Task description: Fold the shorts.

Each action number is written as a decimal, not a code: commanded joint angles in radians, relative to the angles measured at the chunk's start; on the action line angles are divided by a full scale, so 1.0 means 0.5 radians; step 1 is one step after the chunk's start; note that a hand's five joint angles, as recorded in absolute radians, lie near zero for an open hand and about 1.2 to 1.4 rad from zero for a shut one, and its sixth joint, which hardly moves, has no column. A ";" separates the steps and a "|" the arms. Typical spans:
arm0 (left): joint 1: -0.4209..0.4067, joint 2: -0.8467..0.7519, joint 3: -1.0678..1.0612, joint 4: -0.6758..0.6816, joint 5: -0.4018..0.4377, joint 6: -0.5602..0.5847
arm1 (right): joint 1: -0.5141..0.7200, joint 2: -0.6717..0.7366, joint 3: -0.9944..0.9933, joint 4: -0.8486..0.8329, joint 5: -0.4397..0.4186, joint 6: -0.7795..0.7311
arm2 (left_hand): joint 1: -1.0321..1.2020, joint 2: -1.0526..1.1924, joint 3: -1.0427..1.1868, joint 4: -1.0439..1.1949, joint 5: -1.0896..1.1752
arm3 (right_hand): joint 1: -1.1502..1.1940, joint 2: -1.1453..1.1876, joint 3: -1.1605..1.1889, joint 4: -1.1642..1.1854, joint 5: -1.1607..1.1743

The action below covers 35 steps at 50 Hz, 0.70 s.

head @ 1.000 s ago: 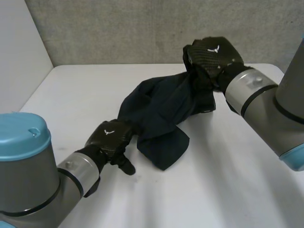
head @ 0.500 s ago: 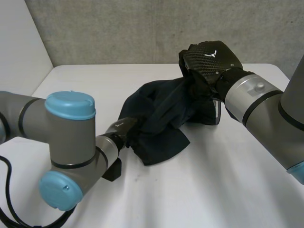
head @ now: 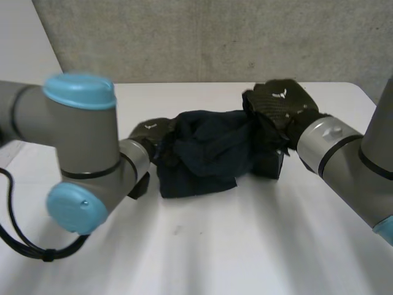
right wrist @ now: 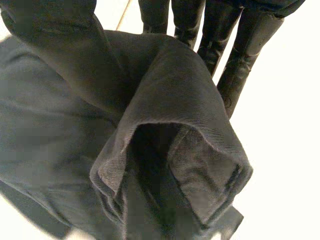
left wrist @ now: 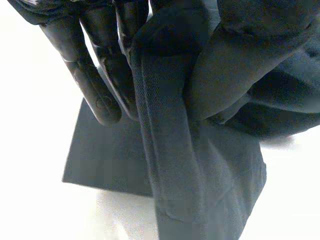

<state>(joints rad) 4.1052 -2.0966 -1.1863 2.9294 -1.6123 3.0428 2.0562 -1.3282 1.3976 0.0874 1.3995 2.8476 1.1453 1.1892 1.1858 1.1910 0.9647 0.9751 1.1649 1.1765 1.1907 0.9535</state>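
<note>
Overhead, the shorts (head: 202, 153) are seen bunched between left hand (head: 147, 131) and right hand (head: 279, 104); fingers (left wrist: 100, 85) clamped on them are shown by wrist views.

Head camera overlooks table (head: 245, 246); wrist cameras close; all share shorts (head: 206, 153).

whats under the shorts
Bare white table shows around the shorts, whose lower edge rests on it. The left hand and right hand pinch its ends; beneath the bunched cloth is hidden.
</note>
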 commanded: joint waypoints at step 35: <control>-0.148 -0.022 0.124 -0.027 -0.162 0.778 | -0.023 0.183 0.837 -0.417 -0.062 0.573 | 0.502 0.414 0.421 0.410 0.514 | -1.357 -1.737 -1.760 -1.789 -1.663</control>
<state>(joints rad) 4.0358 -2.0983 -1.1440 2.9176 -1.6777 3.4426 1.9940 -1.3042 1.8234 -0.0522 1.3620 3.1133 1.1450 1.1910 1.1861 1.1952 0.9644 0.2843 0.3278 0.3063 0.3123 0.1469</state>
